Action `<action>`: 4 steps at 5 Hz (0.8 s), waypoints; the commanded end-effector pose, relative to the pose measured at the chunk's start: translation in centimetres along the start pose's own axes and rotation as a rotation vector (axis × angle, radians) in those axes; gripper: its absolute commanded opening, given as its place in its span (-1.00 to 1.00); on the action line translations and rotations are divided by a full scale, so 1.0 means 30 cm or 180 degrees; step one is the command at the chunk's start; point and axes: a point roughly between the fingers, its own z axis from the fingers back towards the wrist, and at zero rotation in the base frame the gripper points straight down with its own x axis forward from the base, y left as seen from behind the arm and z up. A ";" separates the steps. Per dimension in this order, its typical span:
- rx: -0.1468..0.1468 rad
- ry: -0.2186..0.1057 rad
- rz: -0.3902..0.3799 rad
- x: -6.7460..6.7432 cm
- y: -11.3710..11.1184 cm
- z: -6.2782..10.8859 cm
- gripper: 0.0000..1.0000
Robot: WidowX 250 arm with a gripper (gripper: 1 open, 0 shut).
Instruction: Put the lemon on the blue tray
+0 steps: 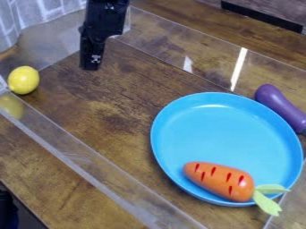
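The lemon [23, 80] is a small yellow oval lying on the wooden table at the far left. The blue tray [209, 125] is a wide round plate at the lower right, with an orange carrot [220, 180] lying on its near part. My black gripper [91, 62] hangs at the upper left, pointing down, its jaws shut with nothing between them. It is up and to the right of the lemon, well apart from it, and far from the tray.
A purple eggplant [282, 105] lies just beyond the tray's right rim. A clear plastic wall [84, 161] runs diagonally along the table's near side, and another clear panel [131, 18] stands at the back.
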 end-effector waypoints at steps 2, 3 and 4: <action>0.0218 -0.0165 -0.0205 0.040 0.013 0.098 -1.00; 0.0229 -0.0170 -0.0234 0.027 0.011 0.136 -1.00; 0.0226 -0.0176 -0.0198 0.039 0.002 0.166 -1.00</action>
